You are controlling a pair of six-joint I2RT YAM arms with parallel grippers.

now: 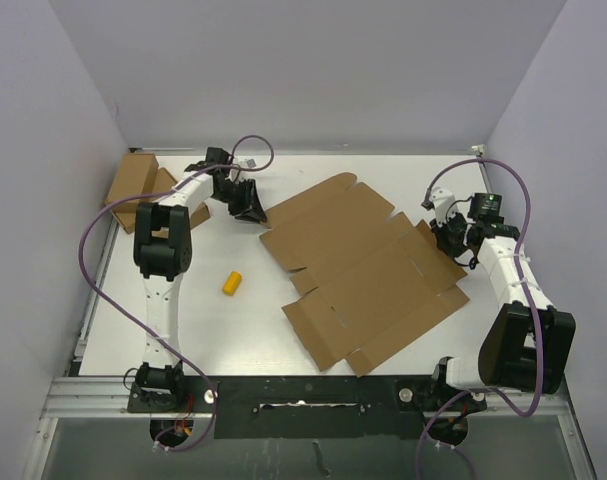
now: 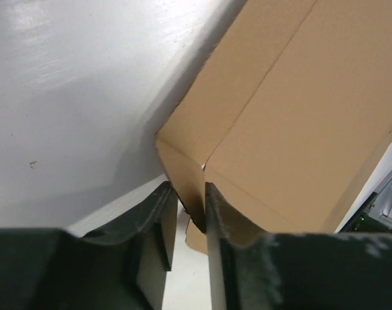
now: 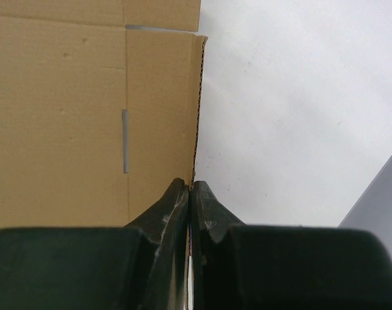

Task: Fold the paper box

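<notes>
Right end effector [image 3: 191,187] is clenched on the right edge of the box [image 1: 368,270]; left end effector [image 2: 189,190] has its fingers narrowly parted about the far-left corner, pinching or not I cannot tell; box lies spread out, unfolded, mid-bench [image 1: 183,330]; small boxes [image 1: 133,182] rest far left, contents unseen.

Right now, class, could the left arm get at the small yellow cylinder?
Probably yes. The yellow cylinder lies on bare table beside the left arm, nothing between. But the left tool seems closed on a corner of the paper box, so it would have to let go first.
</notes>
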